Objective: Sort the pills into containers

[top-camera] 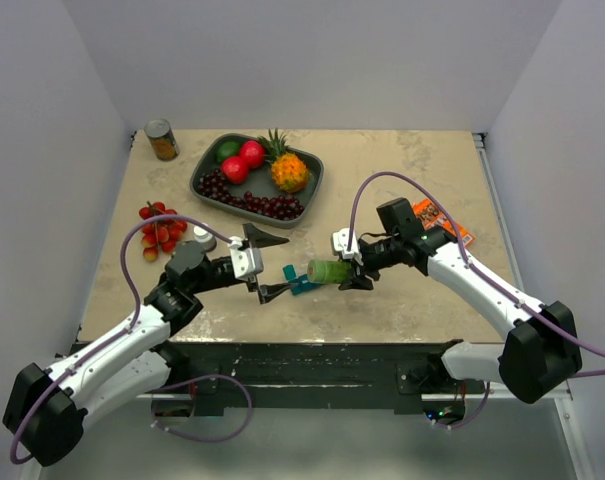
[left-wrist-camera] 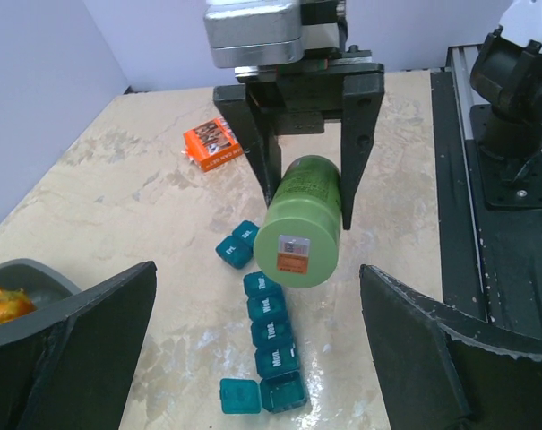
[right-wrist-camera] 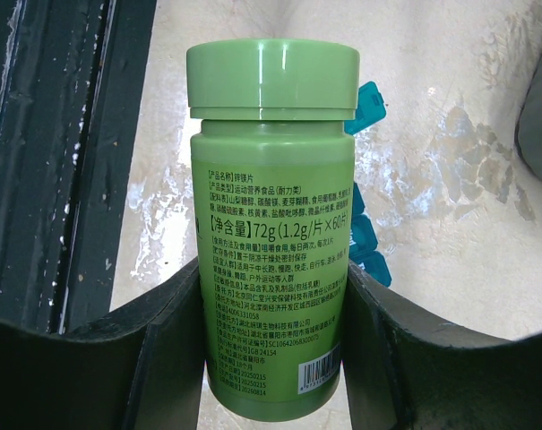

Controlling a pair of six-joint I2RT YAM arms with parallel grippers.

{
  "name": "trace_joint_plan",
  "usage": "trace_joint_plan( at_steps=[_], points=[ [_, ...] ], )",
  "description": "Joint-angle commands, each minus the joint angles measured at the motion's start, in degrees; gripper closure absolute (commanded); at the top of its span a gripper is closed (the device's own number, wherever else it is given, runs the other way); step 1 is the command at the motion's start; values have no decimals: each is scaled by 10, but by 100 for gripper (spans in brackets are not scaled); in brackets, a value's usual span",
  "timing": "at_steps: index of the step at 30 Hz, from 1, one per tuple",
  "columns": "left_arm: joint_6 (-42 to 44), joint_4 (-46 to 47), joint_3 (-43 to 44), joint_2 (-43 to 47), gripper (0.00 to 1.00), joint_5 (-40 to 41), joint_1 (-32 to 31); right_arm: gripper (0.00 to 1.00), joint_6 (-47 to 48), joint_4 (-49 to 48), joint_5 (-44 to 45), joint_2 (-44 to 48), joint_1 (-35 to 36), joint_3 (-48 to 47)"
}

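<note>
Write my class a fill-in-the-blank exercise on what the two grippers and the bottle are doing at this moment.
1. The right gripper is shut on a bottle coloured ___.
2. The left gripper holds nothing; its jaws stand ___.
3. The bottle's cap points toward the ___ arm.

Missing words: green; open; left.

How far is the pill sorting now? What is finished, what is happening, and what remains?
Done: the right tool holds the green bottle sideways above the table, and one blue container at the strip's end stands open. In hand: the open left tool faces the cap, which is on. Left: remove the cap and put pills into the containers; no pill shows yet.
</note>
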State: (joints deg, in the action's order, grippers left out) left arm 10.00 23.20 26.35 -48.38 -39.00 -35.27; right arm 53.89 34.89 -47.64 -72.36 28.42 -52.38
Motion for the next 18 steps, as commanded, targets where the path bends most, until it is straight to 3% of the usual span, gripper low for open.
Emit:
trace_joint_plan(
  at_steps=[1,18],
  points=[
    [29,39,5,-7,1,-1,-19,100,10,-5,-25,3,-2,-6],
    [66,16,20,-23,1,13,-35,100,13,-3,-27,1,-4,-6]
  ],
)
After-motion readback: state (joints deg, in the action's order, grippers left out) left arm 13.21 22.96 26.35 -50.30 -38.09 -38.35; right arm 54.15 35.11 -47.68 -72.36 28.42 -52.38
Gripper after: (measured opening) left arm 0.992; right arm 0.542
